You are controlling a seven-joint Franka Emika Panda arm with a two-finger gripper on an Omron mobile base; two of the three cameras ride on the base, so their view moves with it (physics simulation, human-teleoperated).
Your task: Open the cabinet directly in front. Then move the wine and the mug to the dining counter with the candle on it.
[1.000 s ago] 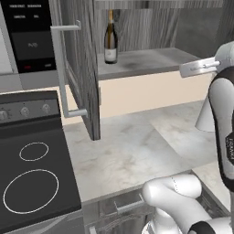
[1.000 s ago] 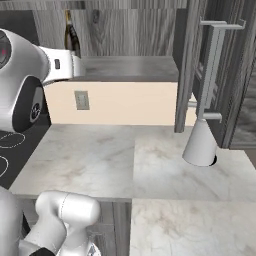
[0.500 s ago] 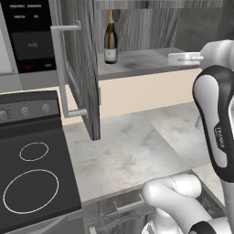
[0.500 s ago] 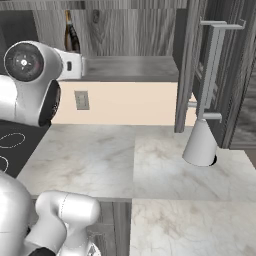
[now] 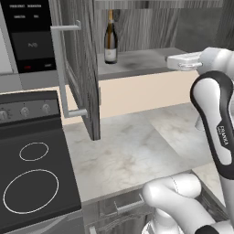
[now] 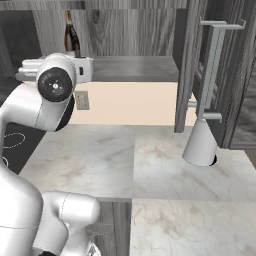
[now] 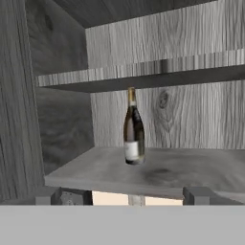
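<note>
Wine (image 7: 134, 129) base behind arm (image 6: 45, 95)

Cabinet shelf, one bottle aboard.
The wine (image 7: 134, 129) stands upright on the cabinet (image 7: 158, 174) bottom shelf, toward its left rear, back from the front edge; marble worktop (image 5: 137, 146) below carries a grey cone (image 6: 201, 142) at its right.

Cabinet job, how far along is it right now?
Done: the cabinet doors stand open. In hand: the open, empty gripper is at the shelf edge, facing the wine, which stands upright on the lower shelf. Left: grasping the wine, then carrying it and the mug to the dining counter.
</note>
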